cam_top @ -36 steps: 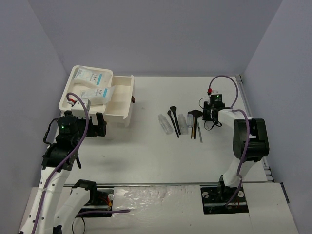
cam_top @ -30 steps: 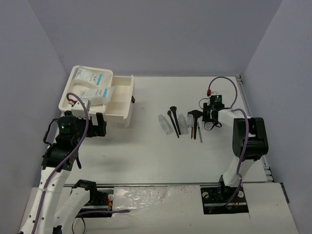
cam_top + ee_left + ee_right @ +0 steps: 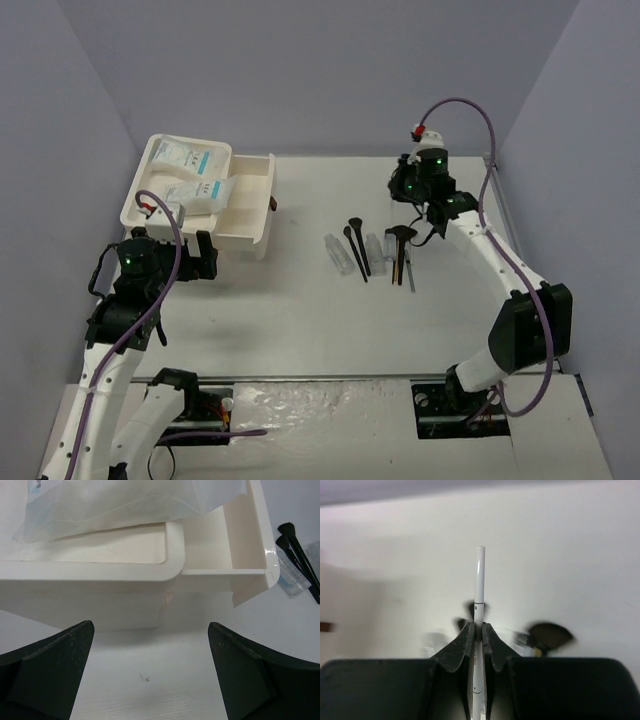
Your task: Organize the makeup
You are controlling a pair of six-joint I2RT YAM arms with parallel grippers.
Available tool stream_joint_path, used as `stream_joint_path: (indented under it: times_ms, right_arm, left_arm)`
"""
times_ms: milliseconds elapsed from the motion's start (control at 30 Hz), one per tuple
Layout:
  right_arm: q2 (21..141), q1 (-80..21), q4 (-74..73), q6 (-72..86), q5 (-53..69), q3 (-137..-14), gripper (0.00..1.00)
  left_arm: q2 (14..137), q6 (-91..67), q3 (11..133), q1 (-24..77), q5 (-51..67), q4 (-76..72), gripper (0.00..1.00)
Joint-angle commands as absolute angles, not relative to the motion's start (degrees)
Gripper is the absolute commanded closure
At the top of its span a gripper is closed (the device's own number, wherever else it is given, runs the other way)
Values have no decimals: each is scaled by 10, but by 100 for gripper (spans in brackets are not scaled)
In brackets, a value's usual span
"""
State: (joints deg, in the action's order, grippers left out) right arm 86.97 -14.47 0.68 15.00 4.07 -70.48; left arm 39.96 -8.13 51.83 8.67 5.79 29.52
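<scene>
The right gripper [image 3: 475, 626] has been raised toward the far edge of the white tabletop [image 3: 300, 320] and is clamped on a thin white stick [image 3: 479, 577]. Lilac walls [image 3: 300, 70] enclose it. Black brushes [image 3: 355, 245] (beside clear tubes [image 3: 340, 255]) are laid mid-table. The left gripper [image 3: 150, 672] is spread apart.

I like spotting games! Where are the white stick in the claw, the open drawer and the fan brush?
white stick [image 3: 479, 580]: right wrist view, upper shaft.
drawer [image 3: 250, 195]: top external view, bare floor inside.
fan brush [image 3: 402, 234]: top external view, dark head.
</scene>
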Motion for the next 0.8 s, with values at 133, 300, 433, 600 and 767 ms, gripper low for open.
stream_joint_path:
  times_ms: [133, 300, 433, 600, 767]
  right_arm:
    - [941, -357, 164, 336, 81, -895, 100]
    - [1040, -410, 242, 401, 81, -977, 100]
    - [1096, -437, 258, 426, 47, -1021, 100]
    - [1138, -453, 273, 444, 12, -1036, 93]
    - [1153, -460, 246, 407, 2, -1057, 58]
  left_arm:
    - [387, -73, 530, 87, 49, 251, 3]
    - [382, -73, 528, 87, 45, 250, 3]
    - [381, -73, 528, 87, 42, 252, 3]
    - [378, -72, 527, 87, 40, 252, 3]
    - [379, -73, 528, 87, 41, 253, 3]
